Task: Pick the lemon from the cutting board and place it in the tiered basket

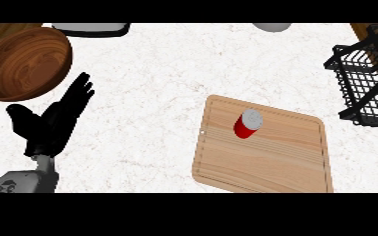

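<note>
A light wooden cutting board [280, 165] lies on the counter at the lower right. On it stands a red can with a grey lid [249, 123], near the board's upper middle; no lemon shows anywhere. The black wire tiered basket [357, 82] sits at the right edge, partly cut off. My left hand [55, 117] rests open at the left side, fingers straight and pointing up, far from the board. My right hand is out of view.
A large wooden bowl [29, 62] sits at the upper left, just above my left hand. A dark-rimmed tray [92, 28] and a grey round object [272, 27] show at the far edge. White marbled counter [162, 80] spreads between them.
</note>
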Robot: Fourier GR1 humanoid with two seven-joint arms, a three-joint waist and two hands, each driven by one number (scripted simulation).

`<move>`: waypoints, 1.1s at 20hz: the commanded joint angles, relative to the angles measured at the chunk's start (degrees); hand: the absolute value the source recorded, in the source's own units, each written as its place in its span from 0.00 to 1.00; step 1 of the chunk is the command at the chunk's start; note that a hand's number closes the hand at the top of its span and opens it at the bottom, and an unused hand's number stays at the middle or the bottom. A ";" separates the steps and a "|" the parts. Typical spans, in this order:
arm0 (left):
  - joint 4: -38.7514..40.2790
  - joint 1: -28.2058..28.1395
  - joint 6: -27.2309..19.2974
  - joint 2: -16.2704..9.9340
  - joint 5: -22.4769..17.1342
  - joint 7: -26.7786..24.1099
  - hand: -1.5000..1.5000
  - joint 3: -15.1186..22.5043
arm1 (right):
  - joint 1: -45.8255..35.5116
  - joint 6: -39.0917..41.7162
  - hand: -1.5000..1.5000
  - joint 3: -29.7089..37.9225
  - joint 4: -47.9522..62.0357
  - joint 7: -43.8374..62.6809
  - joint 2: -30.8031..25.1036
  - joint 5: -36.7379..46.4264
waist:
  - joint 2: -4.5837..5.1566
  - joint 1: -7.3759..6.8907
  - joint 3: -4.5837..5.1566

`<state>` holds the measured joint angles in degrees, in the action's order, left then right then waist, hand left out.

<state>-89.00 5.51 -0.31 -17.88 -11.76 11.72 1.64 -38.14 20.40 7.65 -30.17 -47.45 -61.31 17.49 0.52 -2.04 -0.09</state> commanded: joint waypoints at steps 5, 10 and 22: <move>1.27 0.66 1.22 0.62 -0.01 0.59 0.50 -1.38 | -6.52 -4.68 1.00 -1.54 8.13 -4.95 5.38 5.16 | 0.00 0.45 0.00; 2.42 0.93 2.83 -0.06 -0.88 -0.79 0.50 -3.10 | -9.03 -12.37 1.00 0.50 11.59 -6.29 9.08 5.10 | 0.28 0.05 -0.04; -1.61 -2.18 1.63 2.37 2.94 -0.76 0.50 -0.43 | -14.47 -11.63 0.00 3.13 15.40 -3.50 14.07 3.78 | 0.10 -0.15 -0.01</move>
<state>-89.92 5.05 0.89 -16.04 -9.95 12.41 0.33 -50.48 10.87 10.48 -16.05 -51.95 -51.68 21.22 0.02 -1.24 0.13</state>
